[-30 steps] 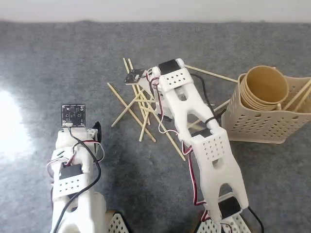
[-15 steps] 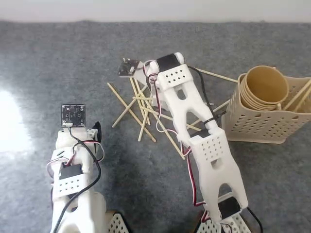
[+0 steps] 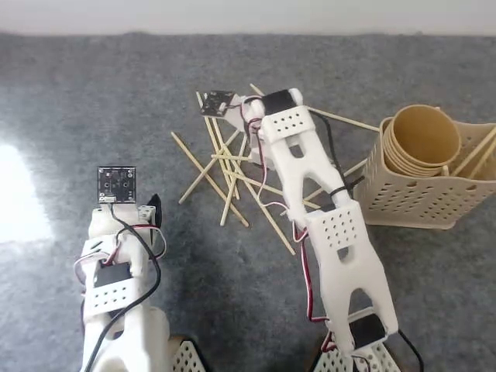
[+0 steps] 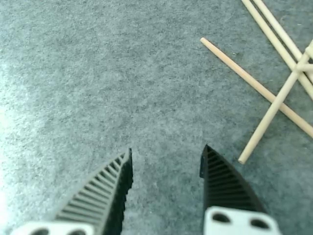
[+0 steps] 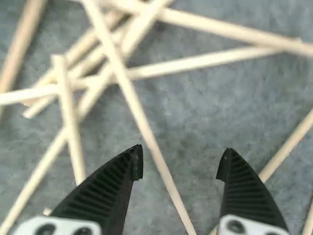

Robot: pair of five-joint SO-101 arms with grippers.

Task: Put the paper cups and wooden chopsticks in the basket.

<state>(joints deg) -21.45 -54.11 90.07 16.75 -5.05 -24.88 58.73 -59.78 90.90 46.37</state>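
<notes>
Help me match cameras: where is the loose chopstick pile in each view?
High view: chopstick pile at centre, under the right arm, left of the basket.
Left wrist view: a few sticks beyond the open left fingers.
Right wrist view: under the open right fingers.
Shared landmark: grey mat.

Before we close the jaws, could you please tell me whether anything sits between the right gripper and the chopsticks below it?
Nothing visible does. The open right gripper hangs above the loose chopsticks, and one of them lies under the gap between its jaws.

Smooth wooden chopsticks (image 4: 254, 84), rough cloth table (image 3: 93, 101)
</notes>
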